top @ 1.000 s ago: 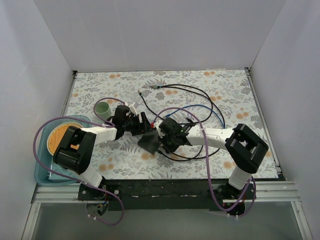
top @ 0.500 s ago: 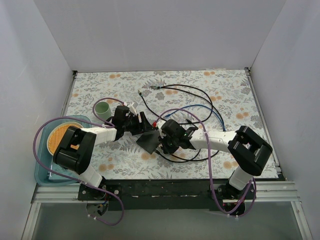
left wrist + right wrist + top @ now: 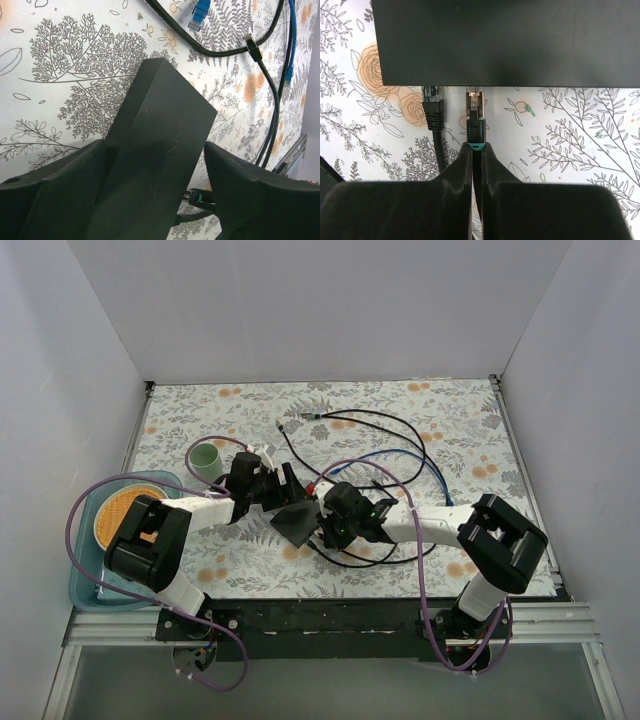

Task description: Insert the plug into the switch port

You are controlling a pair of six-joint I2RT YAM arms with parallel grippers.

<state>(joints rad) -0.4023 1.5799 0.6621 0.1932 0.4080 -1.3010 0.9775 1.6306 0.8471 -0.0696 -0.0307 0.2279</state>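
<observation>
Plastic, likely light and brittle: the plug (image 3: 475, 117) was gripped at its boot by the right tool (image 3: 476, 150); the state of the left tool (image 3: 155, 146) was unclear.

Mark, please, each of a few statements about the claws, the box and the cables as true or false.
1. The right claw is shut on the tail end of a plug. True.
2. That plug sits fully inside the box. False: most of it shows outside the box's edge.
3. A second black cable meets the same edge beside it. True.
4. The left claw hangs well clear of the box. False: its fingers stand on either side of the box.
5. The blue plug is in the box. False: it lies loose on the table.
</observation>
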